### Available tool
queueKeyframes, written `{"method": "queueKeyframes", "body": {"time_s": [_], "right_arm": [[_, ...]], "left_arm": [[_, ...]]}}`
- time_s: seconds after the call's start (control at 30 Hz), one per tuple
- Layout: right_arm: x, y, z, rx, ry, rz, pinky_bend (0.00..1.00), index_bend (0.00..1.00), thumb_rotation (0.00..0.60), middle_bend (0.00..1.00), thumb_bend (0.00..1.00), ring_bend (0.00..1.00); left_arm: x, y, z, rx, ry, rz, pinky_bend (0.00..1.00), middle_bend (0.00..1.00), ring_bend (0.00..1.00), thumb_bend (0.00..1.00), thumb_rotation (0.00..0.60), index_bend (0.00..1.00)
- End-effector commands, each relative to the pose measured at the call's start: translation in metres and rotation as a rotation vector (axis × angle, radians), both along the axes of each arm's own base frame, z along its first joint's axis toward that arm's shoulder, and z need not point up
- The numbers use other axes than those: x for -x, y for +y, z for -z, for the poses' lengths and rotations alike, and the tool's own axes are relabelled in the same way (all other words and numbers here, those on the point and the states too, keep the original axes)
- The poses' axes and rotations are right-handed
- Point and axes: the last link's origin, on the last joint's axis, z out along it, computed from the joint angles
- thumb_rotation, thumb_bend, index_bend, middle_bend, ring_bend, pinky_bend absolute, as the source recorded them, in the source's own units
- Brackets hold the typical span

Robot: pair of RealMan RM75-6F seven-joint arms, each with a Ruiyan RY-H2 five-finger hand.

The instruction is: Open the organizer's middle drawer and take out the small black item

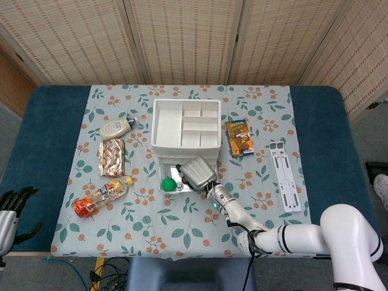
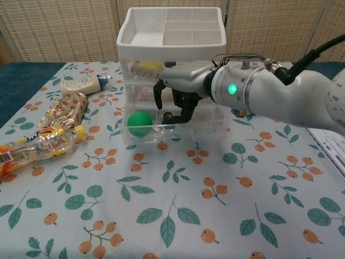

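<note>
Table edge (image 1: 36,182) bare beside the idle left hand (image 1: 9,212).

Head view: looked steeply down from high above, whole table (image 1: 36,139) framed. Chest view: low, close, faced forward. Shared: white organizer (image 1: 185,124) (image 2: 171,32), floral tablecloth (image 1: 151,224) (image 2: 161,210).

Silver arm (image 2: 280,97) — green light, black fingers (image 2: 186,105)
</note>
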Motion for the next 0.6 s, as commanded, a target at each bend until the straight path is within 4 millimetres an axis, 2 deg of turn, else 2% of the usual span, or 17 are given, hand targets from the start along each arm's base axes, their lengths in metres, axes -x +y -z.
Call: {"method": "queueKeyframes", "body": {"time_s": [0.03, 0.6], "right_arm": [[-0.0004, -0.0013, 0.0005, 0.001, -0.001, 0.005, 1.00, 0.35, 0.600, 0.95, 0.34, 1.00], [-0.0074, -0.0094, 0.0101, 0.008, -0.038, 0.016, 1.00, 0.38, 0.600, 0.95, 0.31, 1.00]], "left_arm": [[0.0011, -0.0001, -0.0001, 0.001, 0.001, -0.005, 0.12, 0.18, 0.19, 0.22, 0.600, 0.18], [-0.0003, 0.0023, 0.0008, 0.005, 0.009, -0.006, 0.12, 0.18, 0.19, 0.22, 0.600, 0.19]]}}
